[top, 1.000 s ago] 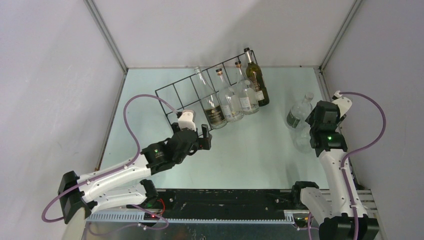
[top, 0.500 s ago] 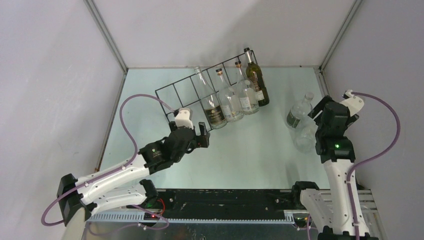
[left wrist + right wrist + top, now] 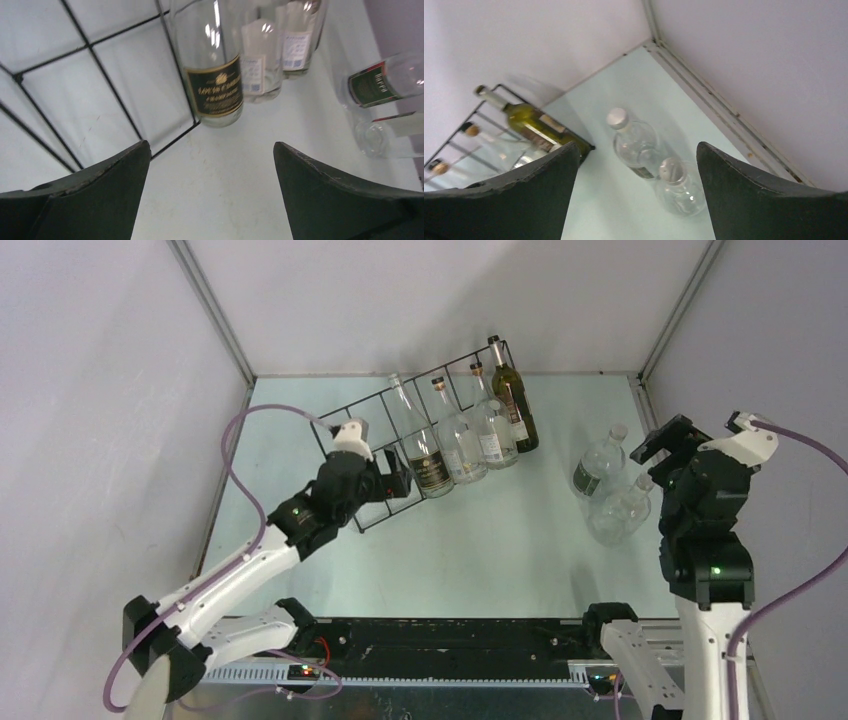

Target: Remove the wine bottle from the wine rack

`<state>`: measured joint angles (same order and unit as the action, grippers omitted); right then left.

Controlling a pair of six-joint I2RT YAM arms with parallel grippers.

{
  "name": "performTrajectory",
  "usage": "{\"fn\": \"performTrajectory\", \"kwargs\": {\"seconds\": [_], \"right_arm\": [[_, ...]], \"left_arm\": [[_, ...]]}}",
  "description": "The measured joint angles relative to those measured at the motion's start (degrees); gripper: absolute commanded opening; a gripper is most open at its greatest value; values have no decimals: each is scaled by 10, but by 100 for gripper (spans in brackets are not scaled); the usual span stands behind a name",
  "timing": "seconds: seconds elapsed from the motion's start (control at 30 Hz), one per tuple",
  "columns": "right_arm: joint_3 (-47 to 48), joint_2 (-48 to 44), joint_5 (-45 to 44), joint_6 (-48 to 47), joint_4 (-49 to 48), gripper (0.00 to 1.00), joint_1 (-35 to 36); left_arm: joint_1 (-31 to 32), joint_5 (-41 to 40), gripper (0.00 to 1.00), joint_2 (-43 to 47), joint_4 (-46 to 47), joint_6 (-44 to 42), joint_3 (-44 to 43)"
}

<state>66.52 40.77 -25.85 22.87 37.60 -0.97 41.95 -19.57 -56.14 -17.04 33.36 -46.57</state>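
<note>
Pale mint tabletop (image 3: 500, 560), 3 plain grey walls (image 3: 100, 390), metal corner rails (image 3: 213, 315).

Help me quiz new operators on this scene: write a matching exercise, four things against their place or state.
1. green bottle
2. black-label bottle
3. capped clear bottle
4. left gripper

A. open, in front of the wine rack
B. on the table, outside the rack
C. at the rack's right end
D. in the rack, beside its empty compartments

Pairs: 1-C, 2-D, 3-B, 4-A
</note>
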Motion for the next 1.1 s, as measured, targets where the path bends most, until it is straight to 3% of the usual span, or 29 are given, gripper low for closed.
{"fn": "performTrajectory", "kwargs": {"seconds": [0.23,0.6,0.8,1.1], "right_arm": [[64,0,0,-20,18,90,138],[69,11,-77,-45,28,89,382],[69,14,-121,-49,37,88,437],[69,-3,-150,-57,41,88,448]], "left_arm": [[-63,78,100,-85,28,-31,-100],[-165,187,98,-219,54,-39,-222],[-174,202,91,-280,62,-49,-274],[-193,200,79,-370,66,-59,-323]]}}
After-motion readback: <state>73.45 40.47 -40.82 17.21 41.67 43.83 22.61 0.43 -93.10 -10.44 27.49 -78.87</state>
